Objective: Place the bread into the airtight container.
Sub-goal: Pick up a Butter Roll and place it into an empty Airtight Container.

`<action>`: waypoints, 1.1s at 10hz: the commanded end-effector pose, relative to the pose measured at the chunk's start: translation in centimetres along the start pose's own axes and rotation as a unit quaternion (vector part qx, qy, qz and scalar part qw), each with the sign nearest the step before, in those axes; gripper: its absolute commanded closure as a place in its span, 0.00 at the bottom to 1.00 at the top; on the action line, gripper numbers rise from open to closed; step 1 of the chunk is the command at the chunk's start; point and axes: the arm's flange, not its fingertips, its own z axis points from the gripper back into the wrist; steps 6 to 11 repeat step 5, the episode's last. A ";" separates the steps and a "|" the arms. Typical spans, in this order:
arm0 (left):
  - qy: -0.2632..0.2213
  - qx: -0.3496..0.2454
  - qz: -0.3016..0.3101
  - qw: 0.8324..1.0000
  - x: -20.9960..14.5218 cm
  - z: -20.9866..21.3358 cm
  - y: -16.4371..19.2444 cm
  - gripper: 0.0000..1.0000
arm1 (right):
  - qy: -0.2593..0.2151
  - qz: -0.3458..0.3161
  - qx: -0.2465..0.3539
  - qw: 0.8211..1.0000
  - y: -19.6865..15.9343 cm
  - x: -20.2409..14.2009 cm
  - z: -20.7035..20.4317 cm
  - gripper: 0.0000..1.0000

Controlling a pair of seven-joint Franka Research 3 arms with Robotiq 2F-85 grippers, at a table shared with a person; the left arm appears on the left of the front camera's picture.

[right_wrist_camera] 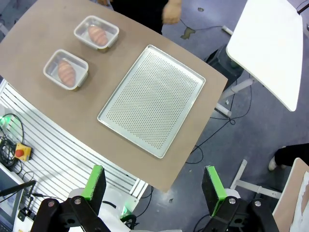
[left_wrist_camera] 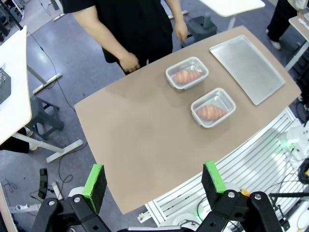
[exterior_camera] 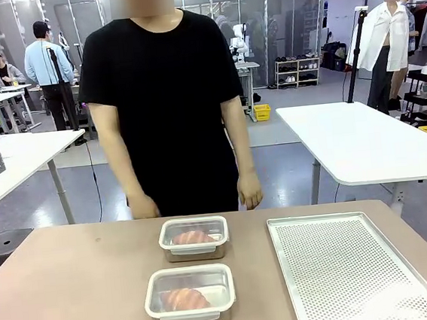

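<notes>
Left end effector [left_wrist_camera: 154,186] and right end effector [right_wrist_camera: 154,186] gape high above the table [exterior_camera: 75,294]; front view shows bread [exterior_camera: 185,299] in container [exterior_camera: 189,296].

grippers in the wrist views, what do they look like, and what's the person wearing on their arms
Each gripper, left and right, has two black jointed fingers with visible bolts, each tipped by a flat bright green pad. The person wears a black short-sleeved T-shirt; the sleeves end above the elbow, with nothing on forearms or hands.
</notes>
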 end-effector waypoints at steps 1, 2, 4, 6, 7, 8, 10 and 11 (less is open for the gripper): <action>0.000 0.001 0.000 1.000 0.1 0.1 0.0 0.00 | 0.003 0.000 0.001 1.000 -0.1 -0.1 -0.1 0.00; 0.000 0.001 0.000 1.000 0.1 0.1 0.0 0.00 | 0.003 0.000 0.001 1.000 -0.1 -0.1 -0.1 0.00; 0.000 0.001 0.000 1.000 0.1 0.1 0.0 0.00 | 0.003 0.000 0.001 1.000 -0.1 -0.1 -0.1 0.00; 0.000 0.001 0.000 1.000 0.1 0.1 0.0 0.00 | 0.003 0.000 0.001 1.000 -0.1 -0.1 -0.1 0.00; 0.000 0.001 0.000 1.000 0.1 0.1 0.0 0.00 | 0.003 0.000 0.001 1.000 -0.1 -0.1 -0.1 0.00; 0.000 0.001 0.000 1.000 0.1 0.1 0.0 0.00 | 0.003 0.000 0.001 1.000 -0.1 -0.1 -0.1 0.00; 0.000 0.001 0.000 1.000 0.1 0.1 0.0 0.00 | 0.003 0.000 0.001 1.000 -0.1 -0.1 -0.1 0.00; 0.000 0.001 0.000 1.000 0.1 0.1 0.0 0.00 | 0.003 0.000 0.001 1.000 -0.1 -0.1 -0.1 0.00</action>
